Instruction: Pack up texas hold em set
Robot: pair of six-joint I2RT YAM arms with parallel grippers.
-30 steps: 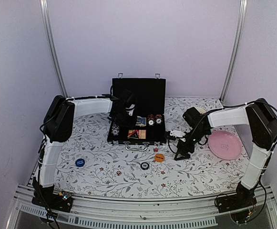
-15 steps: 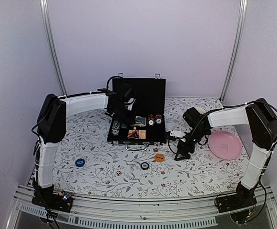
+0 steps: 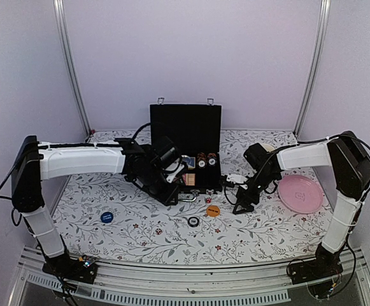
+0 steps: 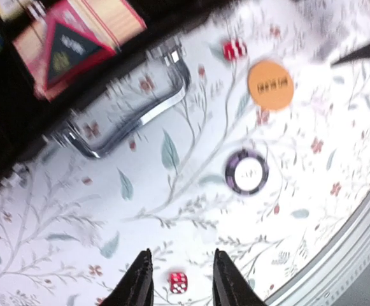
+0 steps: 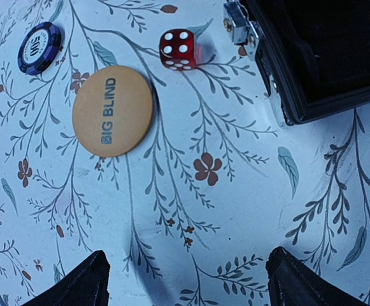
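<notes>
Packing part done, I judge. The briefcase [image 3: 185, 153] stands open at mid-desk with chips [image 3: 206, 159], cards [image 3: 188, 162] and the triangle token [image 4: 67, 54] inside. Loose on the desk [image 3: 146, 239]: Big Blind button [image 5: 112, 112], purple chip [image 5: 39, 46], blue button [image 3: 106, 217], one die [image 5: 177, 49]. A second die [image 4: 177, 282] lies below my released left gripper [image 4: 182, 258]; my right gripper [image 5: 188, 255] is released, empty. Surface: floral cloth [image 3: 261, 236]; room: pale lilac walls [image 3: 191, 51]

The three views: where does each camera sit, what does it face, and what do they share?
Top external: above and behind the robot, facing the table and open briefcase; left arm and right arm show.
Left wrist: on the left arm, looking down past the open left claw.
Right wrist: likewise, down past the open right claw.
Shared: the orange button appears in all three.
</notes>
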